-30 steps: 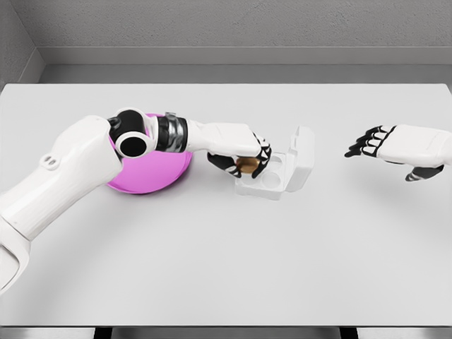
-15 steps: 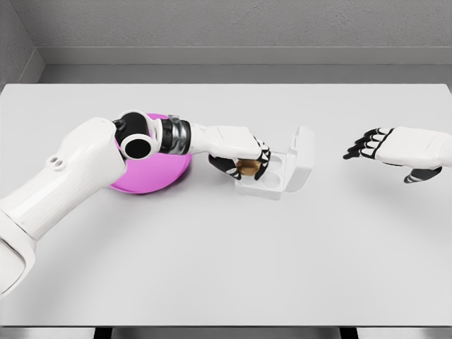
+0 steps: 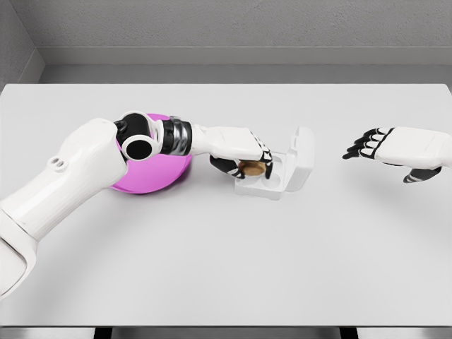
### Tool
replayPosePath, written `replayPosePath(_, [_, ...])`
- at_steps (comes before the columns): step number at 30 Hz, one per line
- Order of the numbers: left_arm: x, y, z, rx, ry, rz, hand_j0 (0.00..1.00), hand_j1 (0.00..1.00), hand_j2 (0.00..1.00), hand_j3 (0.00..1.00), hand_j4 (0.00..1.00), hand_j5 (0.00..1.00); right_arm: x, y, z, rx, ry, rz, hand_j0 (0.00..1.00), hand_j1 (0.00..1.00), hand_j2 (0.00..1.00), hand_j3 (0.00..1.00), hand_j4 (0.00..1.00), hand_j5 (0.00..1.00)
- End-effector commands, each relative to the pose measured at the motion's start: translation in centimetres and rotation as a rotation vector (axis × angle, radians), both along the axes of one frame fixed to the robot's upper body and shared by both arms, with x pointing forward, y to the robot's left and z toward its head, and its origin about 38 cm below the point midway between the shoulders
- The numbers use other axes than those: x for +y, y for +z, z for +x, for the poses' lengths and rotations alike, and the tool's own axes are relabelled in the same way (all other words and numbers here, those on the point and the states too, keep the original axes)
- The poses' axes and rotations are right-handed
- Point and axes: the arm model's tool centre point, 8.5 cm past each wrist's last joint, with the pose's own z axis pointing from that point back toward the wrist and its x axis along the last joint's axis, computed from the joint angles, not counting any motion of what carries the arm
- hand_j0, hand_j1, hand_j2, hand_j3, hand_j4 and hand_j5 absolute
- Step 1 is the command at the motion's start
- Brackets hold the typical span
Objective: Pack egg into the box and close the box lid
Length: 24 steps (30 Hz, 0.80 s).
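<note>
A small white egg box (image 3: 279, 173) lies open near the table's middle, its lid (image 3: 304, 157) standing up on the right side. My left hand (image 3: 248, 166) reaches over the box's left half, fingers curled around a brown egg (image 3: 252, 168) held right at the left cup. The box's right cup (image 3: 274, 167) shows bare. My right hand (image 3: 374, 145) hovers to the right of the lid, well apart from it, fingers relaxed and holding nothing.
A magenta bowl (image 3: 152, 173) sits left of the box, mostly hidden behind my left forearm. The white table (image 3: 226, 268) ends at a grey wall along the back edge.
My left hand has shifted slightly right and down with the egg, bringing it lower over the box's left cup. The right hand has barely moved.
</note>
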Motion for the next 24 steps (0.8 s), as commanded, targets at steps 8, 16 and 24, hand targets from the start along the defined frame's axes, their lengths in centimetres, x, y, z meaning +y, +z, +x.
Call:
replayPosePath(8, [0.0, 0.1, 0.0, 0.006, 0.003, -0.013, 0.77, 0.77, 0.77, 0.77, 0.77, 0.77, 0.1, 0.1, 0.0, -0.002, 0.001, 0.004, 1.00, 1.00, 1.00, 1.00, 1.00, 1.00])
replayPosePath(16, [-0.1, 0.2, -0.1, 0.006, 0.000, -0.019, 0.93, 0.93, 0.93, 0.93, 0.93, 0.93, 0.2, 0.1, -0.1, -0.002, 0.005, 0.005, 1.00, 1.00, 1.00, 1.00, 1.00, 1.00])
replayPosePath(24, [1.2, 2.3, -0.7, 0.008, -0.013, -0.080, 1.00, 1.00, 1.00, 1.00, 1.00, 1.00, 0.4, 0.2, -0.1, -0.004, 0.011, 0.005, 1.00, 1.00, 1.00, 1.00, 1.00, 1.00])
